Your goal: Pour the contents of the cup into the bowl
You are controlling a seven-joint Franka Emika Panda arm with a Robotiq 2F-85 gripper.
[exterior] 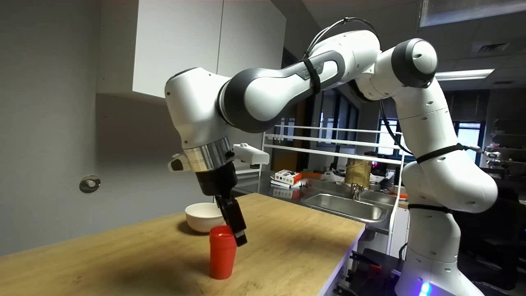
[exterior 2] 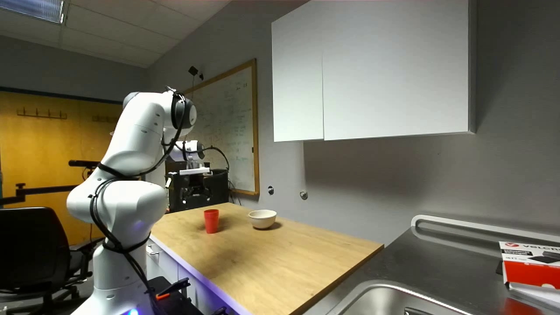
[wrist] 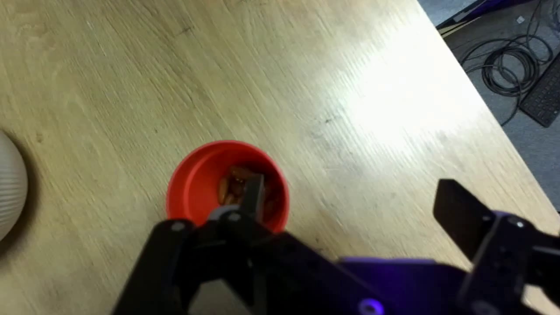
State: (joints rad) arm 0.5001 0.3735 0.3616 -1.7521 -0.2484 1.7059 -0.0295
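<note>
The red cup (exterior: pixel 222 255) stands upright on the wooden table. It also shows in an exterior view (exterior 2: pixel 211 222) and the wrist view (wrist: pixel 197 183), with several brown nut-like pieces inside. The cream bowl (exterior: pixel 199 222) stands apart from the cup, nearer the wall. It also shows in an exterior view (exterior 2: pixel 262 222) and at the wrist view's left edge (wrist: pixel 11 188). My gripper (exterior: pixel 239 236) is open and empty, just above and beside the cup. In the wrist view my gripper (wrist: pixel 354 192) has one finger overlapping the cup's mouth and the other over bare table.
The wooden table (exterior: pixel 291 234) ends at a front edge on the robot's side. A wall cabinet (exterior: pixel 176 45) hangs above it. A white rack (exterior: pixel 333 143), a sink (exterior: pixel 345 205) and a small box (exterior: pixel 287 176) lie beyond the table.
</note>
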